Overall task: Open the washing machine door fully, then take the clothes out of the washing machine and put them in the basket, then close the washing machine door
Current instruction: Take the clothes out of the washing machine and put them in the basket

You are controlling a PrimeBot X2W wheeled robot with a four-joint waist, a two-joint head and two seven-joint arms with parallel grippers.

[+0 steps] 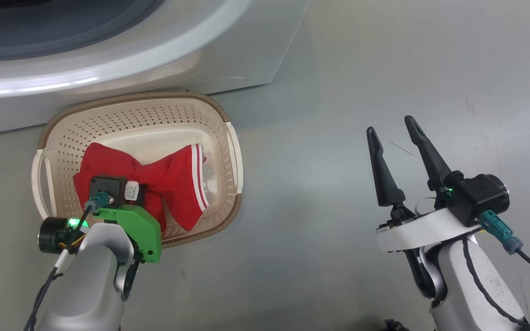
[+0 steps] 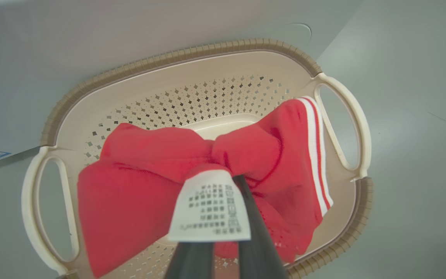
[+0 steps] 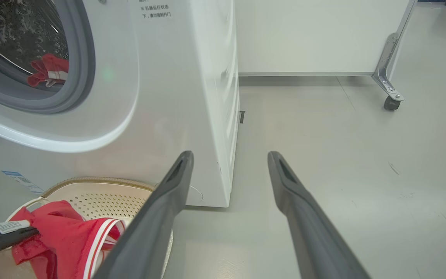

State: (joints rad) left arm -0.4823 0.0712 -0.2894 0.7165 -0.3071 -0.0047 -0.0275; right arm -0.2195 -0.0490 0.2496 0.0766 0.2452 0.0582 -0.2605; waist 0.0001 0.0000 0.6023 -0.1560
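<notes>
Left jaws pinched the clothes [image 2: 130, 193] beside the label [image 2: 207, 209], just over the basket [image 2: 192, 52]; right jaws stood spread, well apart from the basket. Soft, light cloth probably sags; bunched folds suit gripping.

Silver forearms [image 1: 95, 276], green bracket [image 1: 141, 227], black right claw [image 1: 389, 125]

The washer [image 3: 176, 77] front carries small Chinese print [image 3: 155, 11], its lower line reading "下,请勿强制开门". The care tag [image 2: 208, 209] on the red garment [image 2: 130, 201] has rows of characters too tiny to read. The blue sticker [image 3: 18, 179] is illegible.
</notes>
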